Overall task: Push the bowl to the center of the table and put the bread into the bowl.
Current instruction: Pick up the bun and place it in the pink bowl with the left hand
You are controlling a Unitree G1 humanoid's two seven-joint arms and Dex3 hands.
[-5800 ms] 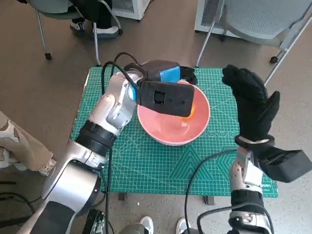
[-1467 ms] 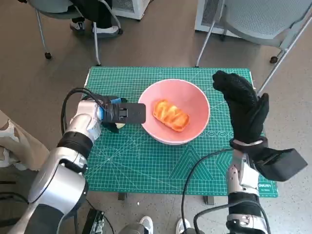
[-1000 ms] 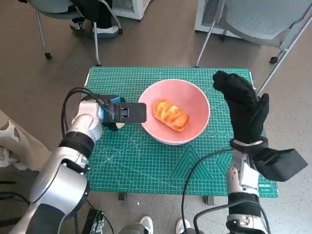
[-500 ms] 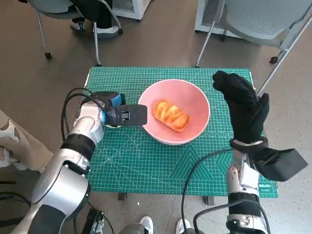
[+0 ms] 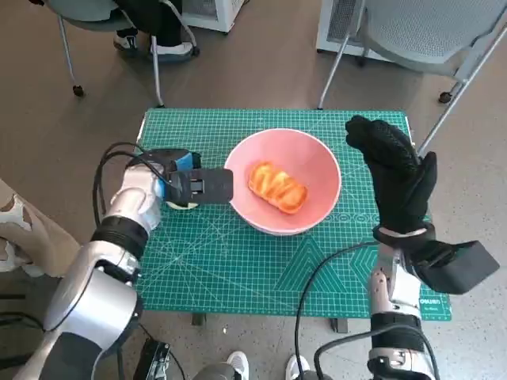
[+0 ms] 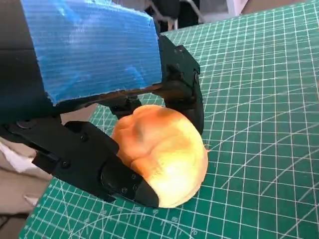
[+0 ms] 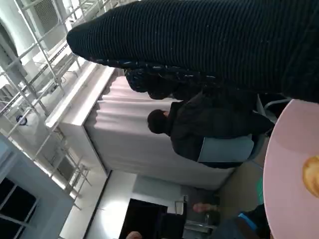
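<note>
The pink bowl [image 5: 309,154] stands near the middle of the green mat, with a glazed bread roll [image 5: 277,187] lying inside it. My left hand [image 5: 176,176] is low on the mat just left of the bowl. The left wrist view shows its black fingers [image 6: 99,164] gripping a second, round bun [image 6: 164,157] that rests on the mat. My gloved right hand [image 5: 400,178] is raised upright beside the bowl's right rim, fingers together, holding nothing. The right wrist view shows the glove [image 7: 199,45], the bowl's edge [image 7: 291,169] and a sliver of the roll [image 7: 313,174].
The green cutting mat [image 5: 253,269] covers the small table. A grey chair [image 5: 428,32] stands behind the far right corner and another chair [image 5: 119,24] at the far left. A person's leg [image 5: 24,229] shows at the left; a seated person [image 7: 199,129] shows in the right wrist view.
Earlier my left hand was over the bowl; the roll now lies in it, and the hand has gone to the mat left of the bowl. Lately it barely shifted. The right hand stayed raised.
</note>
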